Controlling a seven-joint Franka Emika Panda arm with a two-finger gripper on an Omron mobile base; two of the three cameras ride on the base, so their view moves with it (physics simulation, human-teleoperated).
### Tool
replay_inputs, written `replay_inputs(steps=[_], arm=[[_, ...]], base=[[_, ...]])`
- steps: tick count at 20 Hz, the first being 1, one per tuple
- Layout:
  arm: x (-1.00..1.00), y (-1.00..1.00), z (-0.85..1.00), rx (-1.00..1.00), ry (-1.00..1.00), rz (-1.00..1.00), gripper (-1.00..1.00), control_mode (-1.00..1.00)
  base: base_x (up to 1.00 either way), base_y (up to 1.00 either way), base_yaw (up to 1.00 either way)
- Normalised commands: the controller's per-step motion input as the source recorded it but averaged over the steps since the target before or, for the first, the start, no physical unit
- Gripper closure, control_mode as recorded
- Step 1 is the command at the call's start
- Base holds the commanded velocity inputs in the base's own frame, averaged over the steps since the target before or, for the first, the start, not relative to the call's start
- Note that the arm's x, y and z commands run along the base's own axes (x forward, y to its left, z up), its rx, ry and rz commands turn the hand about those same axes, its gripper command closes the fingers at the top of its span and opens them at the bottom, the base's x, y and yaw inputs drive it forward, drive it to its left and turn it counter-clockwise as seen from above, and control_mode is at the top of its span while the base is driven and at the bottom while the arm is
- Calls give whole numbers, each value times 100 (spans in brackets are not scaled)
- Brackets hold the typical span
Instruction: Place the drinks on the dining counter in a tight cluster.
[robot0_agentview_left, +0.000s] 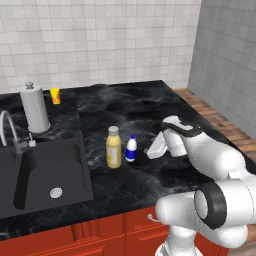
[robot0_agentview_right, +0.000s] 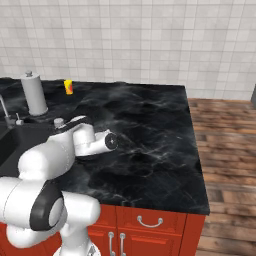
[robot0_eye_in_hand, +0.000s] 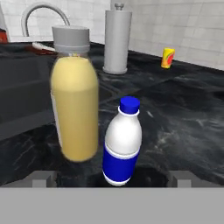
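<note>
Two drinks stand upright, close side by side, on the black marble dining counter (robot0_agentview_left: 150, 105) (robot0_agentview_right: 150, 125) (robot0_eye_in_hand: 188, 109), just right of the sink. One is a yellow bottle (robot0_agentview_left: 114, 148) (robot0_eye_in_hand: 75, 113) with a grey cap (robot0_agentview_right: 59, 121). The other is a small blue-and-white bottle (robot0_agentview_left: 131, 149) (robot0_eye_in_hand: 122, 146) with a blue cap. My gripper (robot0_agentview_left: 146, 151) (robot0_eye_in_hand: 113, 179) lies low over the counter, pointing left at them. It is open wide, and the small bottle stands just ahead between the fingertips (robot0_eye_in_hand: 43, 178), untouched. In the right base view my arm hides most of both bottles.
A tall grey paper towel cylinder (robot0_agentview_left: 35, 107) (robot0_agentview_right: 34, 93) (robot0_eye_in_hand: 117, 39) stands behind the sink (robot0_agentview_left: 45, 175) by the faucet (robot0_agentview_left: 10, 127). A small orange-yellow can (robot0_agentview_left: 55, 95) (robot0_agentview_right: 68, 86) (robot0_eye_in_hand: 167, 57) sits near the tiled back wall. Wooden floor (robot0_agentview_right: 225, 150) lies beyond the counter's right edge.
</note>
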Motion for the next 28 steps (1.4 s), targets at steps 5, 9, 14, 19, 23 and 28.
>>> replay_inputs(steps=[5,9,14,19,23,28], arm=[[-25,-14,46,0,39,-27,-100,-100],[-41,-23,44,0,28,-20,-100,-100],[-50,-24,38,0,18,-22,-100,-100],[-48,-13,33,0,12,-26,-100,-100],[-42,-3,35,0,10,-23,-100,-100],[-39,0,25,0,5,-16,-100,-100]], base=[[0,0,0],[0,0,0],[0,0,0],[0,0,0],[0,0,0],[0,0,0]])
